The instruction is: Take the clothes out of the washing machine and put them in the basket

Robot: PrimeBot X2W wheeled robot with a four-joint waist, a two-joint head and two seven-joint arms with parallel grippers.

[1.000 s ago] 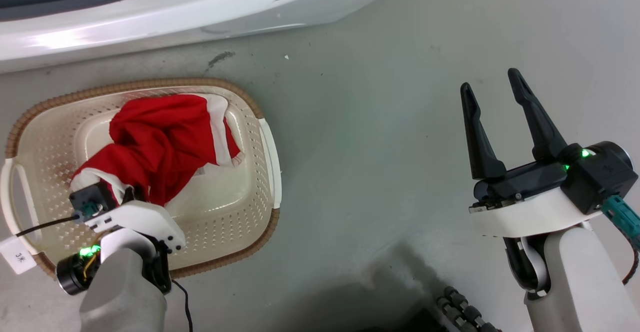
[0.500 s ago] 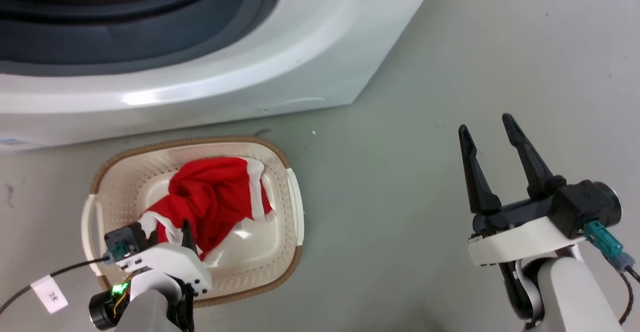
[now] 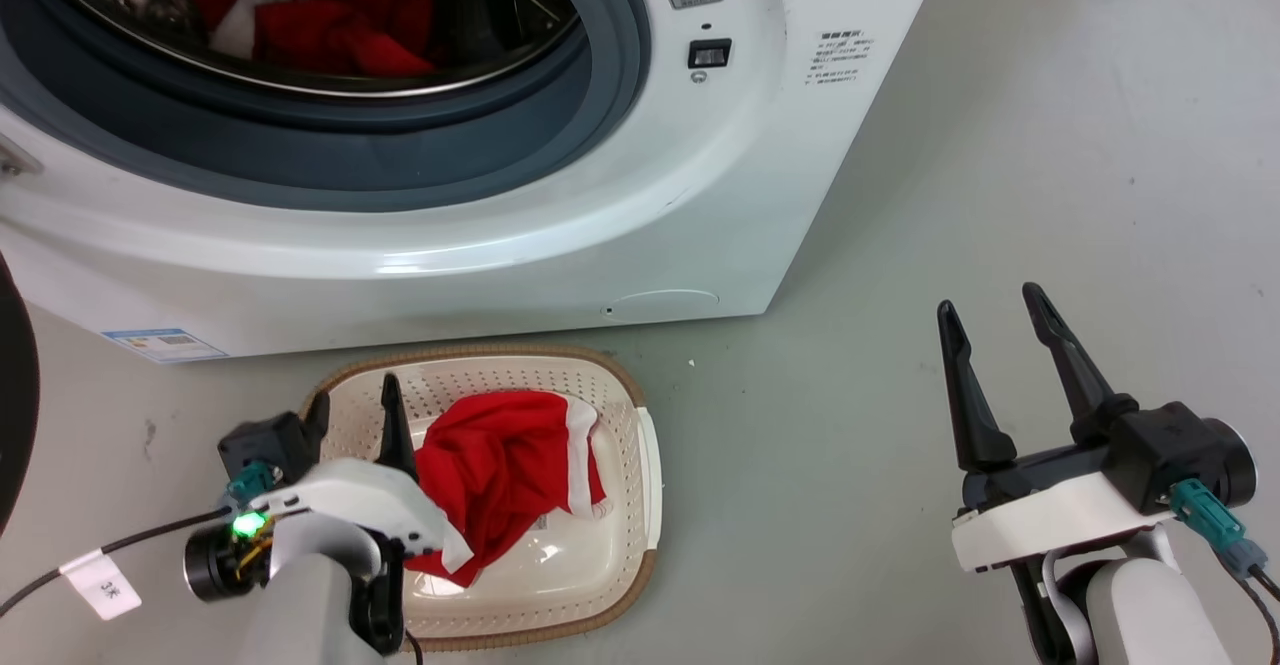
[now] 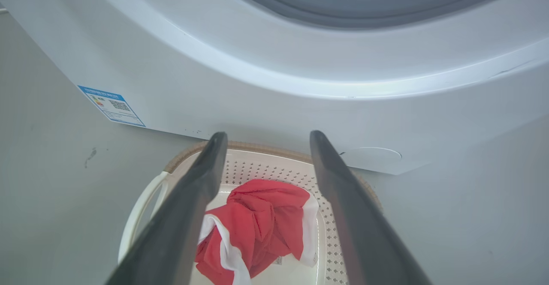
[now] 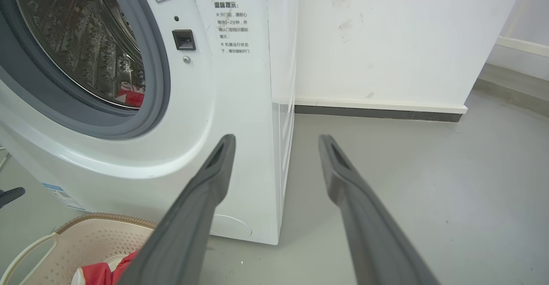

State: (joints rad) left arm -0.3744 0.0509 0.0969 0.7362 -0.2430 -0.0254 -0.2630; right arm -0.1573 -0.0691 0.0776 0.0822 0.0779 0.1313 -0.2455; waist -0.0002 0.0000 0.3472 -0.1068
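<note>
- Left gripper point(image 4: 268, 135): fingers spread, empty; between them, red white-trimmed fabric garment point(image 4: 261, 216) in cream perforated plastic basket point(image 4: 266, 169).
- Right gripper point(image 5: 276, 137): fingers parted, empty; white washing machine point(image 5: 231, 105) at their left.

Left forearm point(image 3: 300, 610): pale grey, rising from the bottom edge at the lower left of the head view.
Left wrist point(image 3: 350, 500): white shell, with a green light point(image 3: 243, 523) lit and a left teal plug point(image 3: 247, 485) feeding a black cable point(image 3: 120, 545) on its outer side.
Left gripper point(image 3: 353, 395): two dark fingers pointing up the view, spread well apart; its wrist view shows the same wide gap.
Right forearm point(image 3: 1140, 615): pale grey, at the lower right.
Right wrist point(image 3: 1050, 530): white shell under a black block point(image 3: 1170, 445), with a right teal plug point(image 3: 1205, 510) on the outer side.
Right gripper point(image 3: 987, 300): long dark fingers pointing up, leaning slightly left, spread apart.
</note>
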